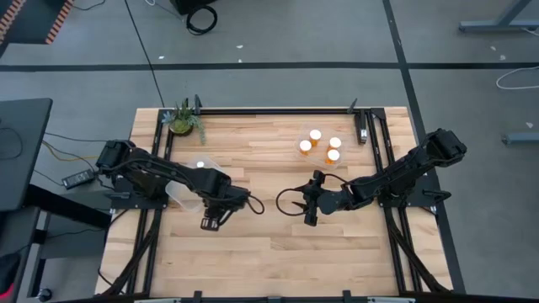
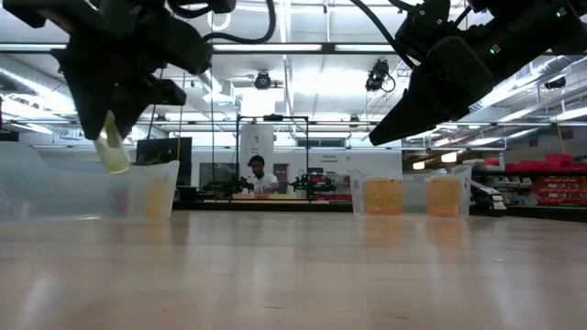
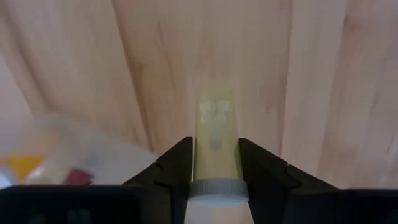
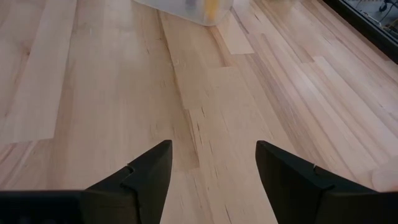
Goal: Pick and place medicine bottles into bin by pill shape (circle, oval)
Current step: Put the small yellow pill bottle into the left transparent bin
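One pale yellow medicine bottle (image 3: 215, 146) is clamped between the left gripper (image 3: 214, 168)'s jaws, white cap toward the wrist and round pills showing at its far end, held clear above the wooden table (image 1: 269, 252) just beside the clear left bin (image 1: 178, 192). The right gripper (image 4: 211, 171) hangs over bare table near the middle with its jaws apart and empty, while four orange bottles (image 1: 323, 146) stand in the clear bin at the far right. My worry is that the bottle could slip or catch the bin's wall on the way in, or land in the wrong bin, since the hold sits near the cap.
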You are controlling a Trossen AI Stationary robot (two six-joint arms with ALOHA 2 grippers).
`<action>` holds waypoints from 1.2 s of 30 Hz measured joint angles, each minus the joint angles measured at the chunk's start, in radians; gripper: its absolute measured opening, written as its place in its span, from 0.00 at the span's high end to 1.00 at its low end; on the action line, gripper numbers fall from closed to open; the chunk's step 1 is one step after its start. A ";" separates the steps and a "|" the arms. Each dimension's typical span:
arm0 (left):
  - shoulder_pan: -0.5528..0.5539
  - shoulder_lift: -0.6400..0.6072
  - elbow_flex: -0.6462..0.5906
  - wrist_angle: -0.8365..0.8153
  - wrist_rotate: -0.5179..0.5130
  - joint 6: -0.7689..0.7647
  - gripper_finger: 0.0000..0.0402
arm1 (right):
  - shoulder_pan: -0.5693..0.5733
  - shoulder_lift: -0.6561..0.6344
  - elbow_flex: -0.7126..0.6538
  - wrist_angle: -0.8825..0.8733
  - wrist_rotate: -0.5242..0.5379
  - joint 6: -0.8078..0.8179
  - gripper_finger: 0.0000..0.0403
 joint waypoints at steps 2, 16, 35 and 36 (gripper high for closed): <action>0.000 0.000 0.003 -0.039 0.000 -0.012 0.66 | 0.000 0.000 0.000 0.000 0.000 0.000 0.41; 0.000 0.000 0.003 -0.229 -0.071 -0.054 0.66 | 0.000 0.000 0.000 0.000 0.000 0.000 0.41; 0.019 0.002 -0.053 -0.336 -0.216 -0.068 0.67 | 0.000 0.000 0.000 0.004 0.000 0.000 0.41; 0.025 0.002 -0.074 -0.337 -0.218 -0.068 0.67 | 0.000 0.000 0.000 0.004 0.000 0.000 0.41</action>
